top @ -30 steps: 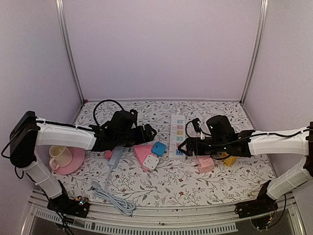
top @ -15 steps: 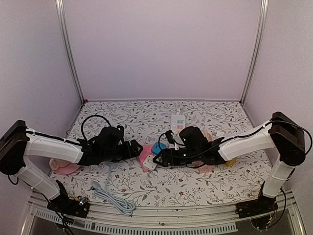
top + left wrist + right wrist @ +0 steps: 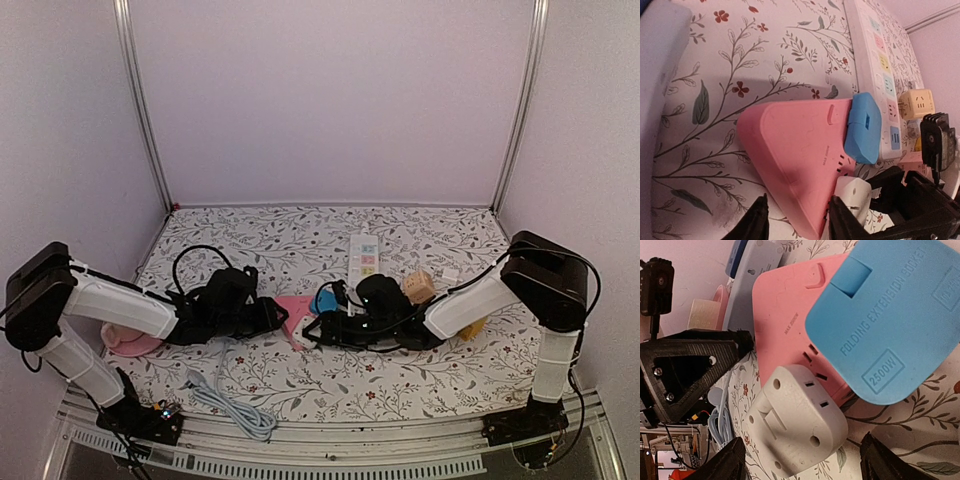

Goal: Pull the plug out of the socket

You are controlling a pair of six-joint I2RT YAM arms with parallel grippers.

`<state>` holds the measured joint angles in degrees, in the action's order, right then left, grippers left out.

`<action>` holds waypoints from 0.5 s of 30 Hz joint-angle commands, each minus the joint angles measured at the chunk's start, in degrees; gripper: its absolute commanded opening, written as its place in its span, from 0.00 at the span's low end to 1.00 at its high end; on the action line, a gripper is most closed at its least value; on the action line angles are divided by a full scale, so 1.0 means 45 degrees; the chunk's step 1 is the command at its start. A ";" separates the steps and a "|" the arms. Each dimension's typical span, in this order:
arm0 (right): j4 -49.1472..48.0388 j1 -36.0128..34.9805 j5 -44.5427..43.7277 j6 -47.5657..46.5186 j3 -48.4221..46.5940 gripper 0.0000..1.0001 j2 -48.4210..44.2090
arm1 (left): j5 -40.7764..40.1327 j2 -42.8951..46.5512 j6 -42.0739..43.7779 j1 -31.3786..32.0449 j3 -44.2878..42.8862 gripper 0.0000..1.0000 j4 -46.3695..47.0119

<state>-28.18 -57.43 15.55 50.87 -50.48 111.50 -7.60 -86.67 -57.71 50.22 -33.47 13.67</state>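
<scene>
A pink triangular socket (image 3: pixel 293 308) lies on the floral table, with a white plug (image 3: pixel 795 425) pushed into its near edge and a blue folding adapter (image 3: pixel 885 320) at its far corner. My left gripper (image 3: pixel 797 222) is closing on the pink socket (image 3: pixel 795 150) at its near corner, one finger on each side. From the other side, my right gripper (image 3: pixel 802 452) stands open astride the white plug (image 3: pixel 852 192), with a gap at each finger. In the top view the two grippers (image 3: pixel 283 318) (image 3: pixel 310 330) face each other over the socket with a gap between, and the plug shows.
A white power strip (image 3: pixel 364 255) lies just behind the socket, with a beige cube adapter (image 3: pixel 420 284) to its right. A pink saucer (image 3: pixel 130 343) sits at the left and a grey cable (image 3: pixel 225 400) coils near the front edge.
The left arm has come forward and slightly outward, and the right has swung inward to the pink socket. The left jaws have narrowed onto its corner. The right gripper has come from the power strip to the white plug.
</scene>
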 commanded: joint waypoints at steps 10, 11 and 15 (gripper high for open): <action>-0.1244 -0.0039 -0.0024 0.0830 -0.0542 0.63 0.0609 | 0.0039 -0.0771 -0.0785 0.1828 0.0121 0.12 0.0853; -0.1238 -0.0044 -0.0036 0.0840 -0.0438 0.61 0.0495 | -0.0015 -0.0728 -0.0841 0.1929 0.0149 0.11 0.0881; -0.1145 -0.0038 -0.0092 0.0752 -0.0148 0.57 -0.0102 | -0.0148 -0.0568 -0.0786 0.2110 0.0043 0.11 0.0792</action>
<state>-31.40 -57.32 15.07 54.33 -52.27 114.13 -7.97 -89.56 -60.73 58.15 -33.23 15.46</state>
